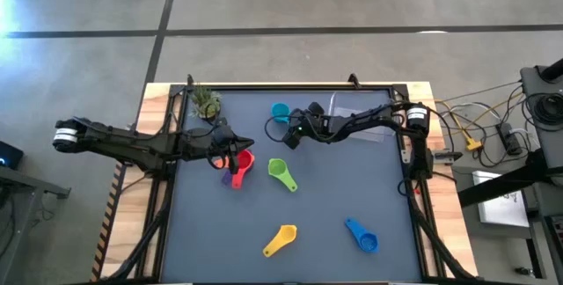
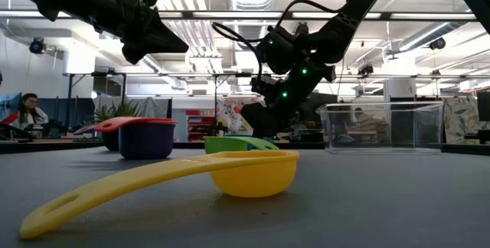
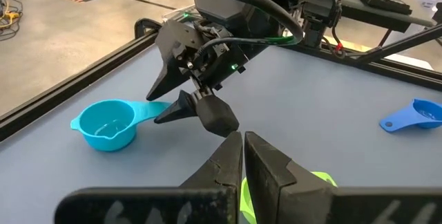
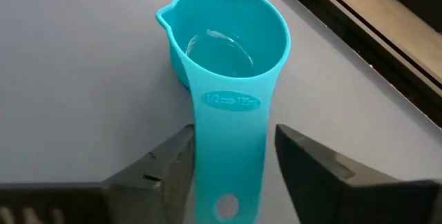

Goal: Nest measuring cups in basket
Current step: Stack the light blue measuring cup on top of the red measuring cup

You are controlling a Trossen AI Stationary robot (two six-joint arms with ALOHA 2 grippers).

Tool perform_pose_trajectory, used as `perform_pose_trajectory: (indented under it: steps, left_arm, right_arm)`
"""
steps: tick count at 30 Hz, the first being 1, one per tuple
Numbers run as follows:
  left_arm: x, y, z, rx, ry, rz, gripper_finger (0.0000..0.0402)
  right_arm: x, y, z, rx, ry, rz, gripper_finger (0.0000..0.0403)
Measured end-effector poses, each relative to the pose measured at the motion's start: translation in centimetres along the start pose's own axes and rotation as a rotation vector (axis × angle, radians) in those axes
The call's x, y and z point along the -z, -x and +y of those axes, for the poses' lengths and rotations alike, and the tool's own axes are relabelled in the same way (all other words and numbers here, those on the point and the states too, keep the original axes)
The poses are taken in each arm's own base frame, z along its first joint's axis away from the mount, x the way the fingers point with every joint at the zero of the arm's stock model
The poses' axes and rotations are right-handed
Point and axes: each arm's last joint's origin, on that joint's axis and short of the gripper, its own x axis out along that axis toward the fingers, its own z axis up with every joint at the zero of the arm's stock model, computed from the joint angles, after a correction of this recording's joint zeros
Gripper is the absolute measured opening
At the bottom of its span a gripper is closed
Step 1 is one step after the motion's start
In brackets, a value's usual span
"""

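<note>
The right tool [image 4: 231,172] is reaching across the far part of the grey counter [image 1: 325,206] and straddling the flat handle of the teal measuring cup [image 4: 231,51]. Its two dark fingers [image 4: 311,162] are standing either side of that handle, one just against its edge and the other a little apart from it, so the tool is spread around the handle rather than pinching it. The teal cup is sitting upright on the counter near the far rail, with its handle pointing toward the right tool.

The left tool [image 3: 243,162] is hovering above the counter's left-middle area with its fingers pressed together and gripping nothing. Directly below it in the high view, the red measuring cup [image 1: 241,164] is sitting nested in the purple measuring cup [image 1: 227,178].

The green measuring cup [image 1: 281,173] is resting near the counter's centre, well apart from the teal one. The yellow measuring cup [image 1: 281,240] is lying toward the near edge, and the blue measuring cup [image 1: 361,235] is sitting to its right, apart from it. The clear basket [image 2: 383,127] is standing on the far right of the counter, near the right arm's base, with no cup visible inside it. A small potted plant [image 1: 207,103] is sitting at the far left corner.
</note>
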Motion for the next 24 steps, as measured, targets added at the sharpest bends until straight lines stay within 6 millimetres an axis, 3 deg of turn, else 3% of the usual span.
perform_pose_trajectory:
  steps: [16,24]
  left_arm:
    - [0.04,0.00,0.01,-0.001,-0.004,0.004,0.0000]
    - [0.06,0.00,0.01,-0.001,-0.005,0.006,0.0000]
  right_arm:
    - [-0.01,0.00,0.00,0.000,0.086,-0.001,0.0016]
    - [-0.05,0.05,0.04,-0.004,0.113,-0.004,0.0009]
